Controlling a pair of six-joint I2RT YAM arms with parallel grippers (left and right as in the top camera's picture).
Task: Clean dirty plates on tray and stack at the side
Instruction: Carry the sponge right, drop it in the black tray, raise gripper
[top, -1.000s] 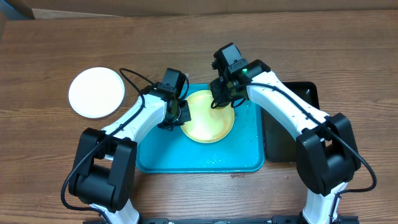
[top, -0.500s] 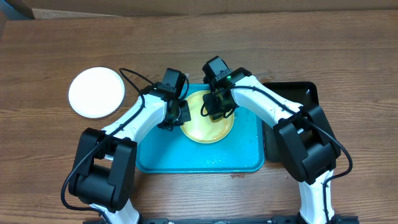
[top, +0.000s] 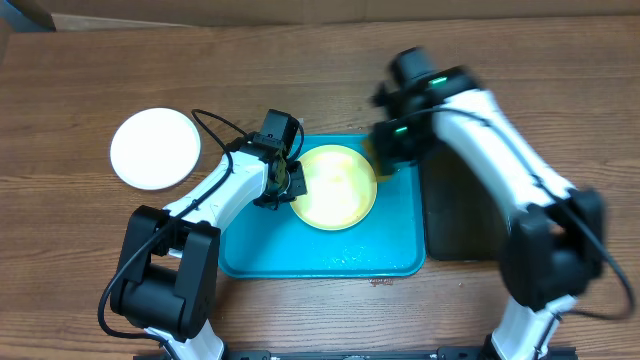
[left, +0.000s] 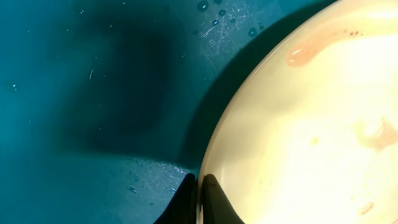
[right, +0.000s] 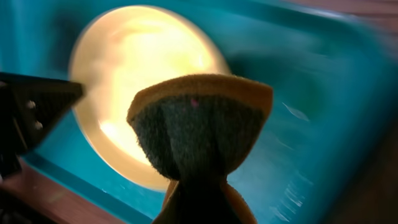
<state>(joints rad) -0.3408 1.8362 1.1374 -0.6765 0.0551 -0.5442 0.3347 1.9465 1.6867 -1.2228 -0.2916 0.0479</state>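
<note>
The pale yellow-green plate (top: 335, 190) lies in the upper middle of the turquoise tray (top: 260, 250). Its rim is pinched at 9 o'clock by the left claw (left: 200, 191), whose fingertips are closed narrowly on the edge. The right claw (top: 385, 152) is closed on a sponge (right: 199, 124), dark scouring face forward, and is held off the plate near the tray's upper right. From it the plate lies at about 8 o'clock, near but not touching.

The plate is round, so no long axis has to be matched; only the bearing and the drop matter. Orange-pink smears (left: 298, 56) are visible on the wet plate face, so the wiping is judged unfinished. The left claw is the nearer and serves as the anchor; the scrubbing is left to the right.

Water droplets (left: 211, 22) are scattered on the tray floor, so a slick surface is to be expected. A white plate (top: 155, 148) rests on the bench (top: 100, 260) at 10 o'clock from the tray, well apart. A black tray (top: 455, 235) lies just beside the tray at 3 o'clock.
</note>
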